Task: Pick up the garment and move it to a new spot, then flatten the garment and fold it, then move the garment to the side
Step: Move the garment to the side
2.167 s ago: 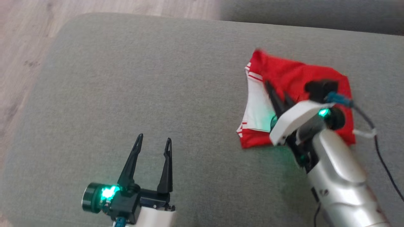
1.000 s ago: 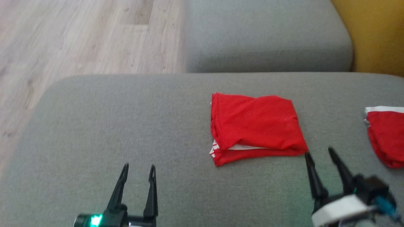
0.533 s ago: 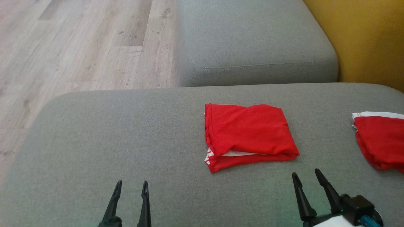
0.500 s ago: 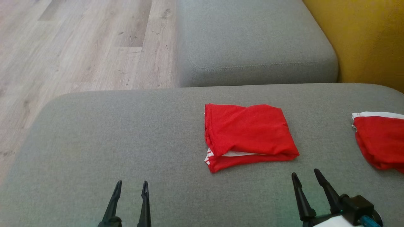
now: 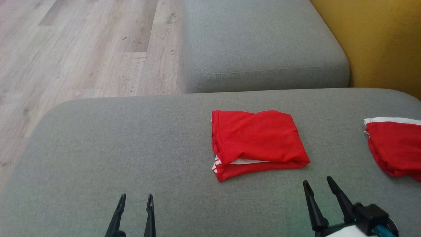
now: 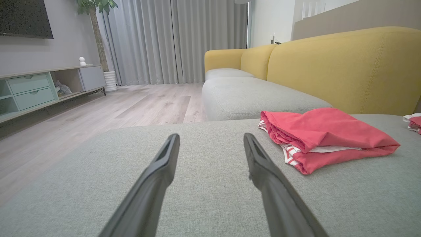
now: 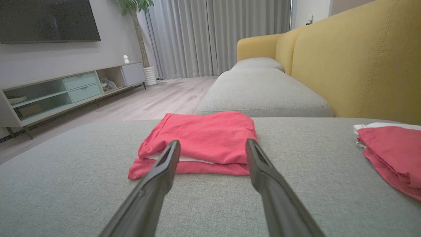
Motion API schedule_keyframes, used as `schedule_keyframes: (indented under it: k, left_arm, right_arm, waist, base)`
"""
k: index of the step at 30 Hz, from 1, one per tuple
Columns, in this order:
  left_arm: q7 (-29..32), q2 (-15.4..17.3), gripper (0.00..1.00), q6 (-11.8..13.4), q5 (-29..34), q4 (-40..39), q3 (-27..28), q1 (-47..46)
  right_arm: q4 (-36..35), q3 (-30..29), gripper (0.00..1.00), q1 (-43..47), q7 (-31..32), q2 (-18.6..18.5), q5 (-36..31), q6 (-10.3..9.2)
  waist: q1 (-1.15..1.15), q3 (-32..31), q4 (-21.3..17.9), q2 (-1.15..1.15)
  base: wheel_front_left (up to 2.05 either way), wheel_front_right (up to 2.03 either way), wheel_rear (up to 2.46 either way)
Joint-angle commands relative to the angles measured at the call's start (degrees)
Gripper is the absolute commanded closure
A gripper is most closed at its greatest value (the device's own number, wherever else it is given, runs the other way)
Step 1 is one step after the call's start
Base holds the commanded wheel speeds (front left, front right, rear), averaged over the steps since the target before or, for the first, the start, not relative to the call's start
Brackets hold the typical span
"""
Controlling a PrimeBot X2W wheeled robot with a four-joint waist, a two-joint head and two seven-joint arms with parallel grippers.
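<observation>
Garment (image 5: 260,143) lies folded, its white layer mostly hidden; left fingers (image 6: 157,184) and right fingers (image 7: 158,184) stand spread, bases cut off.

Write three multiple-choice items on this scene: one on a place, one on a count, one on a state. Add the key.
1. The folded red garment lies on:
A the wood floor
B the grey cushion
C the yellow backrest

2. Red garments in the head view:
A one
B two
C three

3. The right gripper has its fingers:
A shut on the garment
B shut, empty
C open, empty

Key:
1 B, grey fabric surrounds it on every side.
2 B, a second red garment lies at the right edge.
3 C, the fingers stand apart, short of the garment, with nothing between them.
</observation>
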Motion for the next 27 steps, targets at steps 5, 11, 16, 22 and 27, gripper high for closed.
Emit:
schedule_keyframes:
  k: [5,11,16,22,27]
  left_arm:
    - [-0.55,-0.53,0.00,-0.24,0.47,-1.42,1.94,-2.04]
    - [-0.55,-0.54,0.00,0.41,0.66,-0.49,1.99,-2.11]
    - [-0.55,-0.55,0.00,1.23,1.80,-0.65,1.92,-2.52]
    - [-0.55,-0.56,0.00,1.00,1.99,-2.45,0.77,-3.96]
    - [-0.55,-0.56,0.00,1.32,2.14,-3.93,-0.46,-5.49]
  right_arm:
    - [-2.12,1.25,0.00,-1.86,-0.77,-0.47,-0.46,-0.04]
    - [-1.12,0.63,0.00,-2.10,-0.77,-0.56,-0.69,-0.04]
    - [0.84,-0.68,0.00,-3.34,-0.77,-0.32,-0.16,-0.04]
    - [6.75,-1.63,0.00,-11.31,-0.78,-0.92,0.93,-0.04]
    - [15.31,-3.11,0.00,-20.89,-0.75,-1.09,0.71,-0.04]
  waist:
    - [0.00,0.20,-0.10,0.00]
    - [0.00,0.92,-0.25,0.00]
    - [0.00,2.44,-0.59,0.00]
    - [0.00,6.53,-0.85,0.00]
    - [0.00,9.82,-0.27,0.00]
  base:
    - [0.00,0.00,0.00]
    - [0.00,0.00,0.00]
    - [0.00,0.00,0.00]
    - [0.00,0.00,0.00]
    - [0.00,0.00,0.00]
